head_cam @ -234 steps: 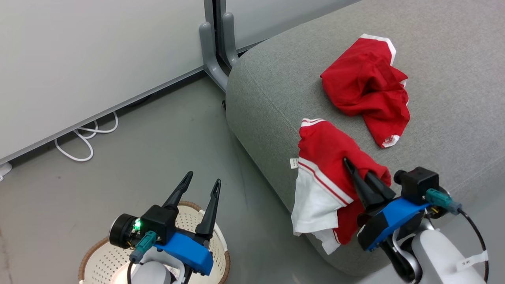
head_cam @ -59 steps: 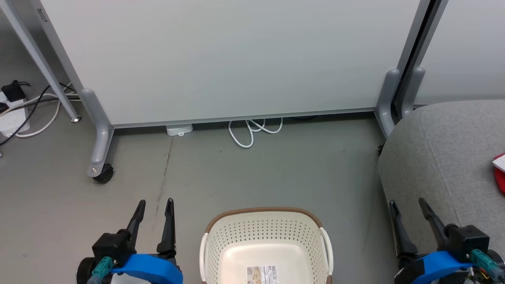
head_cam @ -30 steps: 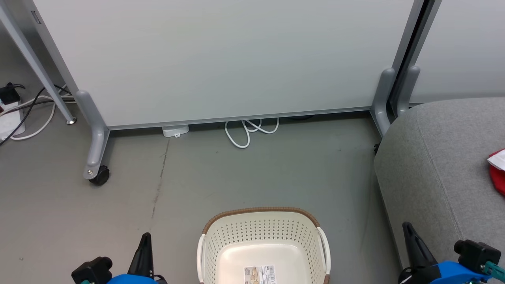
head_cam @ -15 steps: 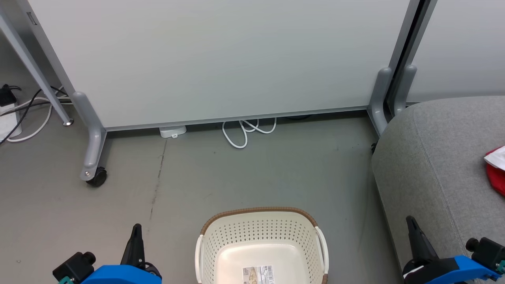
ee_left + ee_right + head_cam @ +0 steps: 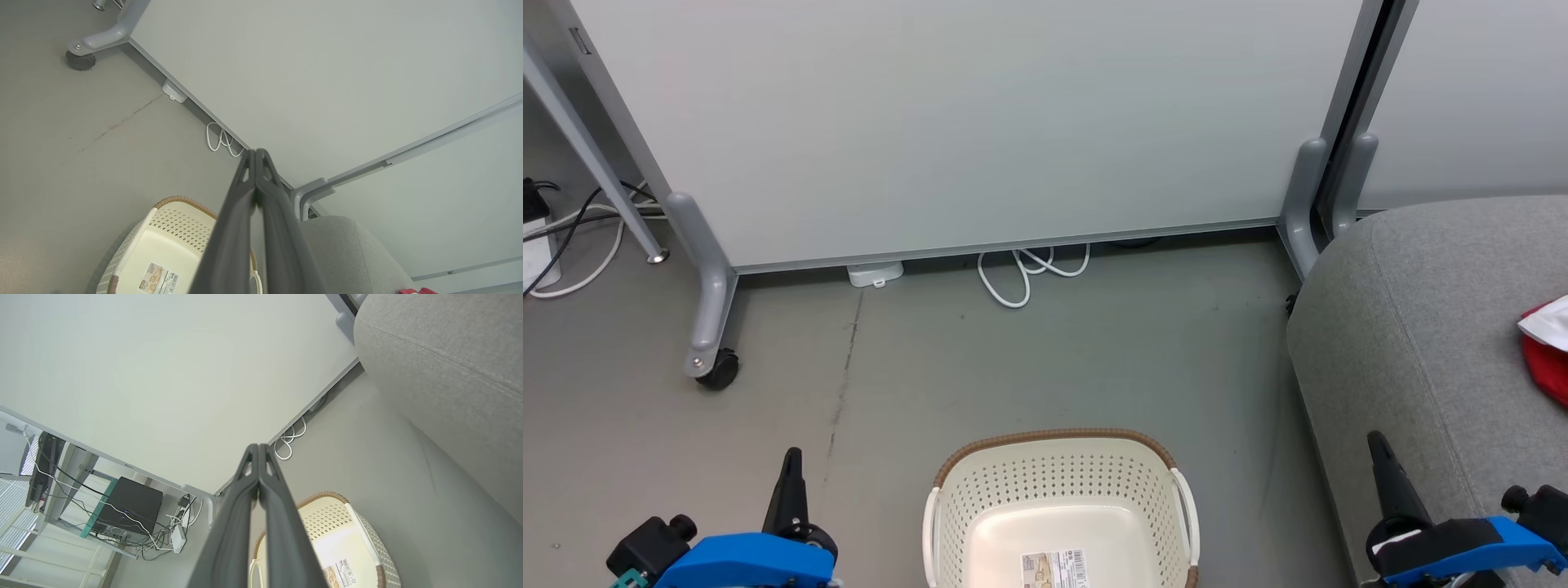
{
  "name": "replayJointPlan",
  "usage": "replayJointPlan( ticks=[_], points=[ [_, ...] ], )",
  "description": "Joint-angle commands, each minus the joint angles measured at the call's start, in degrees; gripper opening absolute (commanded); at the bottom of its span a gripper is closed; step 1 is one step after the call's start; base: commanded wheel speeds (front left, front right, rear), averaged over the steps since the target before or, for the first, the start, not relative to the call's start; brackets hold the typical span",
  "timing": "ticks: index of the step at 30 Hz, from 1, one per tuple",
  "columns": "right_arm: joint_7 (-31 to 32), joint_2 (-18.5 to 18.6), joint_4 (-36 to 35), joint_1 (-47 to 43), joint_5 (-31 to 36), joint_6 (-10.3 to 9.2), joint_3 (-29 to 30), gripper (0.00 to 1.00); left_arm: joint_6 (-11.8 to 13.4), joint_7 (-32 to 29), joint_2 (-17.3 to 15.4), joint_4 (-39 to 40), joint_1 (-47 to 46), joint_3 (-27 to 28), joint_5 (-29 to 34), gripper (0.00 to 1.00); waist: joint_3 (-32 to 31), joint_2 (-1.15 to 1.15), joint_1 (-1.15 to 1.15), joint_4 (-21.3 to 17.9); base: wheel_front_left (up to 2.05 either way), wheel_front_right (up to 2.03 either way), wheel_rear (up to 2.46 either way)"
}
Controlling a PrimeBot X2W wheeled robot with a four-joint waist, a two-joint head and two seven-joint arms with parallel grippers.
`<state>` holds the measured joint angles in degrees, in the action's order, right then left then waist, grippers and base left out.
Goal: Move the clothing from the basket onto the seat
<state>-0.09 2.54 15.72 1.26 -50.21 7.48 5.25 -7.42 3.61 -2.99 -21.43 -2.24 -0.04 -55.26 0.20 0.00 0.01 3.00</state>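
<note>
1. The head camera was turned from the seat (image 5: 1421,327) toward the basket (image 5: 1058,441). The basket, seen beneath the left gripper (image 5: 791,459) earlier, came into view between the two grippers.
2. The clothing (image 5: 1547,359) once clamped by the right gripper (image 5: 1377,445) was released and left on the seat, well beyond that gripper's fingertips and to their right.
3. The fingers of both grippers, spread apart two seconds earlier, were brought together.
4. Both grippers were drawn lower in the head view.
</note>
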Motion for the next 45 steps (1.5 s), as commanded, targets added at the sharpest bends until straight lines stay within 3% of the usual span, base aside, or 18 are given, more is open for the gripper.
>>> replayJointPlan(
  ticks=[1,45],
  points=[
    [0.3,0.3,-0.8,1.8,-2.0,0.02,0.2,0.0,-0.1,-0.4,0.0,1.1,-1.5,0.7,-1.6,0.0,0.0,0.0,0.0,-0.1,0.0,0.0,0.0],
    [4.5,0.4,-1.5,4.0,-27.9,0.03,1.0,0.0,-0.1,-6.8,0.1,5.3,-3.3,4.6,-24.4,0.0,0.0,0.0,-0.01,-1.7,0.0,0.0,0.0]
  ],
)
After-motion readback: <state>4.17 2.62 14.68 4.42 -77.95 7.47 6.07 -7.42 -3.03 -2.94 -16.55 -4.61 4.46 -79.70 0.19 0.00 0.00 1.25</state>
